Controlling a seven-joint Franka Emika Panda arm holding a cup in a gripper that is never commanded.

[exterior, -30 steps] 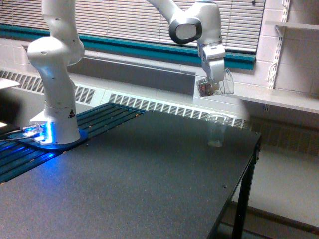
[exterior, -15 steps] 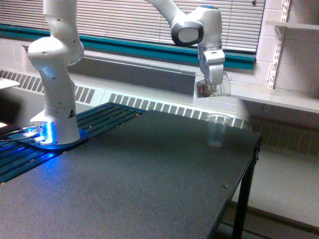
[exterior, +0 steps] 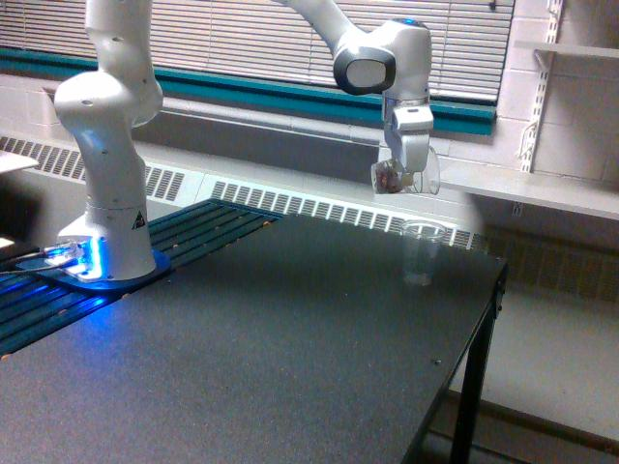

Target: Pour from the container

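Observation:
In the exterior view my gripper (exterior: pixel 406 174) hangs from the white arm, shut on the container (exterior: pixel 395 178), a small clear cup lying on its side with reddish-brown bits inside. It is held in the air, above and slightly to the exterior view's left of a second clear cup (exterior: pixel 422 253). That cup stands upright on the dark table (exterior: pixel 251 358) near its far right corner. No bits are visibly falling between the two.
The arm's white base (exterior: pixel 106 145) stands at the exterior view's left on a slatted platform with a blue light. The table's right edge (exterior: pixel 474 338) drops to the floor close to the upright cup. A white shelf (exterior: pixel 542 193) and a radiator grille run behind.
The wrist has turned and shifted a little to the exterior view's left, carrying the container with it. The upright cup has not moved.

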